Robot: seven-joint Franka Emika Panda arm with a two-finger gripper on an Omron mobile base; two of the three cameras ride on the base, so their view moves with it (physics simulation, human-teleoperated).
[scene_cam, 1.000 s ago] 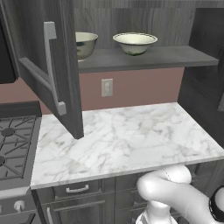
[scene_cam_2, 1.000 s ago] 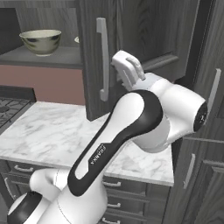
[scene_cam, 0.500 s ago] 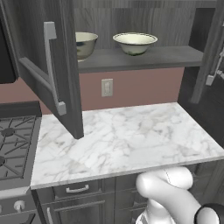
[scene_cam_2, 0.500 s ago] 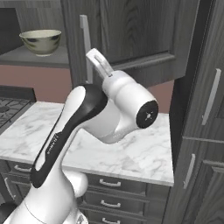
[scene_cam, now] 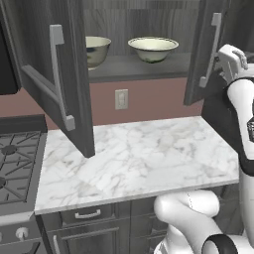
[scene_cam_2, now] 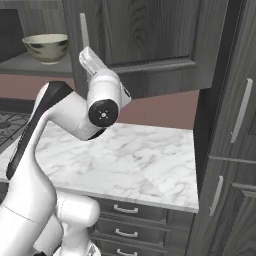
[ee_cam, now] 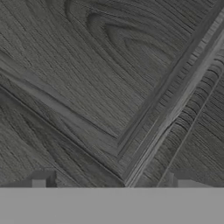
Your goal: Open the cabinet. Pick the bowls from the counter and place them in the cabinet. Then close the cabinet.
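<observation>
Jaws stand spread wide and empty, pressed close against the right door (scene_cam: pixel 203 49) of the cabinet (scene_cam: pixel 139 69), its dark wood-grain panelling right before them. Both bowls (scene_cam: pixel 153 48), cream inside and only the left one metallic outside, sit on the grey shelf (scene_cam: pixel 144 67); the veined marble counter (scene_cam: pixel 134 158) lies below. Pushing the panel off-centre could let the smooth fingertips (ee_cam: pixel 39 179) slide off; the left door (scene_cam: pixel 54 79) hangs open too.

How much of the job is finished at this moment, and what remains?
Done: both bowls sit on the cabinet shelf, and no bowl is on the counter. In hand: the open gripper is at the half-open right door. Left: closing both doors.
</observation>
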